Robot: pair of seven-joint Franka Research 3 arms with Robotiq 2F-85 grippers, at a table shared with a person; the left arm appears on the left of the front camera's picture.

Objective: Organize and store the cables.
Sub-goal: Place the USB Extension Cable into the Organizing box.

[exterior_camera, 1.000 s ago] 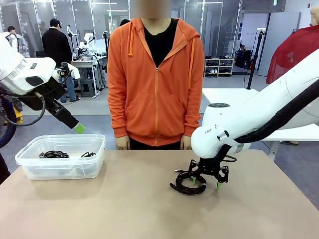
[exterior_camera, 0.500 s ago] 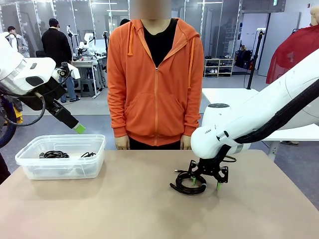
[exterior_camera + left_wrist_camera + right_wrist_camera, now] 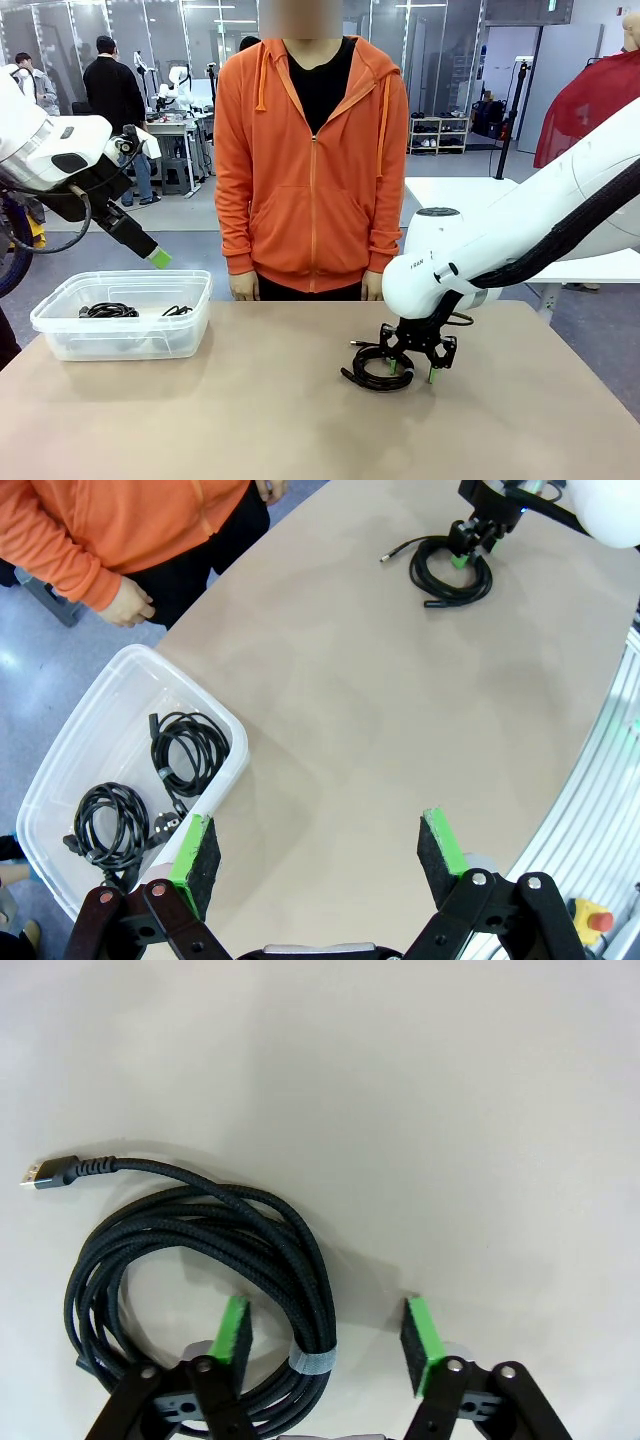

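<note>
A coiled black cable [image 3: 375, 372] lies on the tan table right of centre, its metal-tipped plug end [image 3: 38, 1175] sticking out. My right gripper [image 3: 412, 372] is down on it, pads straddling the taped side of the coil [image 3: 312, 1345]. One pad is inside the loop, and a gap remains at the other pad, so it is still closing. Two more coiled cables [image 3: 185, 750] [image 3: 110, 825] lie in the clear plastic bin [image 3: 120, 340] at the table's left. My left gripper [image 3: 155, 256] hovers open and empty above the bin.
A person in an orange hoodie [image 3: 312, 160] stands at the far edge with hands hanging by the table rim. Bare tabletop [image 3: 250, 400] spreads between bin and coil. Another table [image 3: 470, 190] stands behind on the right.
My right gripper's fingers have drawn closer together around the side of the coil on the table. The left arm, the bin and the person have not moved.
</note>
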